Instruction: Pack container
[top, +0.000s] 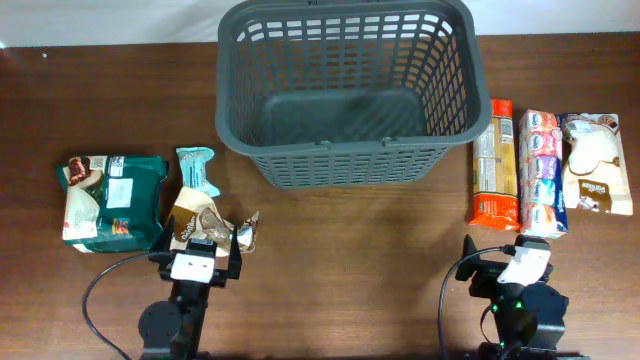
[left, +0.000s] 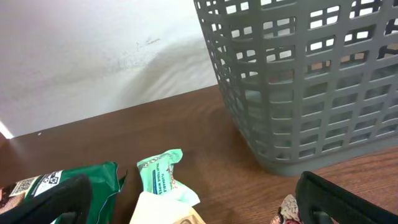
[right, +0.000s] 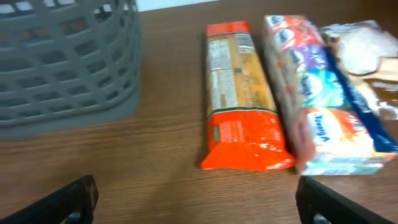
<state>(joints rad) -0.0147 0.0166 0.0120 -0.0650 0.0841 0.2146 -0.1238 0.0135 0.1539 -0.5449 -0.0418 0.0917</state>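
Observation:
The dark grey slotted basket (top: 345, 88) stands at the back middle of the table; it also shows in the left wrist view (left: 311, 81) and the right wrist view (right: 62, 62). My left gripper (top: 196, 262) is open at the front left, above a beige-brown snack packet (top: 198, 222). A small teal bar (top: 197, 170) and a green packet (top: 115, 200) lie beyond it. My right gripper (top: 520, 268) is open at the front right, near an orange packet (right: 239, 93) and a multicolour wafer pack (right: 317, 93). I see nothing inside the basket.
A white-brown packet (top: 594, 162) lies at the far right. The table is dark brown wood (top: 350, 260). Black cables run from both arm bases at the front edge.

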